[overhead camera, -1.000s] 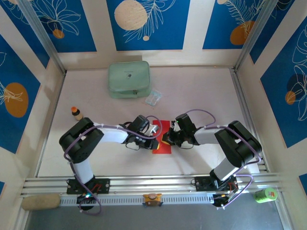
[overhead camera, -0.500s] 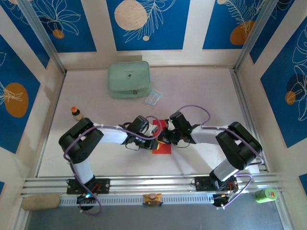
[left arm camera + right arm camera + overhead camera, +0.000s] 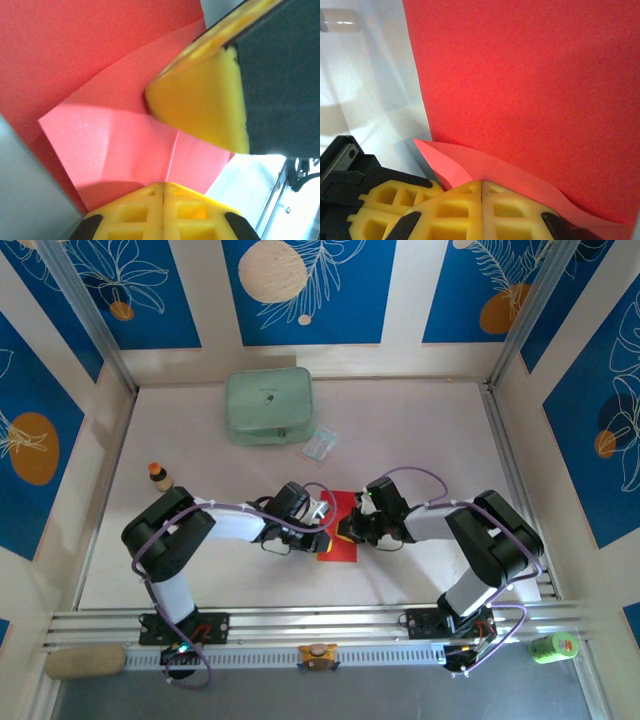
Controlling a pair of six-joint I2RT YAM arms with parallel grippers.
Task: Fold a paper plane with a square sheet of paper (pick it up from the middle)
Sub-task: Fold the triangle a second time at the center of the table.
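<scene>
**Top external:** The square sheet of paper, bright red and partly folded, lies on the table just ahead of the two arm bases. The left gripper and the right gripper meet over the sheet from either side, both low on it. A pale green pouch and a small clear packet sit well apart from it at the far side. Half a second ago the right wrist reached farther left across the sheet. It now sits back to the right, about where it was a second ago. The left arm and the paper have not shifted.

**Left wrist:** The left gripper is clenched, its tips at the near edge of a raised red flap. Whether paper is pinched between them cannot be told. The right gripper's yellow finger presses on the flap.

**Right wrist:** The right gripper is clenched too, and a curling red flap rises against its tips.
</scene>
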